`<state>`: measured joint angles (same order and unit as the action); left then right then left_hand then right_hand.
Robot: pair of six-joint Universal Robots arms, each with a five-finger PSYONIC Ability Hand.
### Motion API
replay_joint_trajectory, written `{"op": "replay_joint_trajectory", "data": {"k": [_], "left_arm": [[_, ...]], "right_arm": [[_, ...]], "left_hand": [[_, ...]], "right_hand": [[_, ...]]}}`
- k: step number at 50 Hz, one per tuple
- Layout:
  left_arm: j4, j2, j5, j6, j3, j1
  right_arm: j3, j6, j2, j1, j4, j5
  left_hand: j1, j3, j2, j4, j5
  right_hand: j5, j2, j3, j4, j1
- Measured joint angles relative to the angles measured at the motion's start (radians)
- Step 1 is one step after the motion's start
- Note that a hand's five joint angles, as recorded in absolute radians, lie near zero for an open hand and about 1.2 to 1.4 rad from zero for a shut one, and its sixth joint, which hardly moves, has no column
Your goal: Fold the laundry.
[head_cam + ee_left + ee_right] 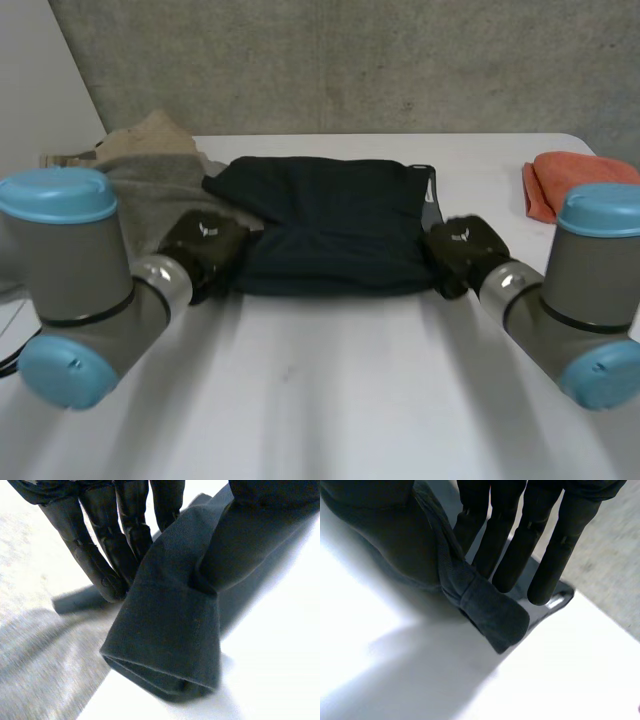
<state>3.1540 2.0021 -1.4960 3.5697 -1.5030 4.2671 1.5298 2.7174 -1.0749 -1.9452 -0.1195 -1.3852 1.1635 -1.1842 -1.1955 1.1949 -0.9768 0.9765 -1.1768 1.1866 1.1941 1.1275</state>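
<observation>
Pinching dark cloth (330,220) at 8 and 4 o'clock with left hand (205,245) and right hand (465,245); might slip from such small pinches.

I see a dark navy garment (330,225) spread flat in a rough rectangle, its two near corners bunched and raised. A crumpled grey cloth (155,195) touches its left edge. An orange cloth (560,180) lies well apart, far right.

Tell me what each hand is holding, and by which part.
Both hold the dark garment. The left hand pinches its near left corner between straight fingers and thumb. The right hand pinches its near right corner the same way.
</observation>
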Motion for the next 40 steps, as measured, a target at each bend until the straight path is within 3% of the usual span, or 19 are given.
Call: {"op": "replay_joint_trajectory", "data": {"k": [5, 12, 20, 27, 34, 40], "left_arm": [[-0.123, -0.069, -0.007, 0.035, -0.070, -0.020], [-0.435, -0.175, -0.002, 0.063, -0.151, -0.079], [-0.658, -0.218, 0.027, 0.096, -0.165, -0.126], [-0.610, -0.200, 0.008, 0.122, -0.086, -0.110], [-0.326, -0.001, -0.071, 0.147, 0.265, -0.036], [-0.226, 0.240, -0.093, 0.155, 0.568, -0.015]], "right_arm": [[0.065, -0.126, -0.083, 0.026, 0.172, 0.002], [0.183, -0.383, -0.231, 0.087, 0.514, 0.029], [0.247, -0.504, -0.325, 0.123, 0.639, 0.100], [0.194, -0.480, -0.319, 0.132, 0.600, 0.130], [-0.051, -0.254, -0.145, 0.093, 0.302, 0.099], [-0.199, -0.160, 0.016, 0.054, 0.023, 0.043]], "left_hand": [[0.000, 0.000, 0.000, 0.002, 0.000], [0.000, -0.002, 0.000, 0.002, 0.000], [0.000, -0.002, 0.000, 0.002, 0.000], [0.000, -0.002, 0.000, 0.002, 0.000], [0.000, -0.002, 0.000, 0.002, 0.000], [0.000, -0.002, 0.000, 0.002, 0.000]], "right_hand": [[0.000, 0.000, 0.000, 0.000, 0.000], [0.000, 0.000, 0.000, 0.000, 0.000], [0.004, 0.000, 0.000, 0.000, 0.000], [0.011, 0.000, 0.000, 0.000, 0.000], [0.011, 0.000, 0.000, 0.000, 0.000], [0.012, 0.000, 0.000, 0.000, 0.000]]}}
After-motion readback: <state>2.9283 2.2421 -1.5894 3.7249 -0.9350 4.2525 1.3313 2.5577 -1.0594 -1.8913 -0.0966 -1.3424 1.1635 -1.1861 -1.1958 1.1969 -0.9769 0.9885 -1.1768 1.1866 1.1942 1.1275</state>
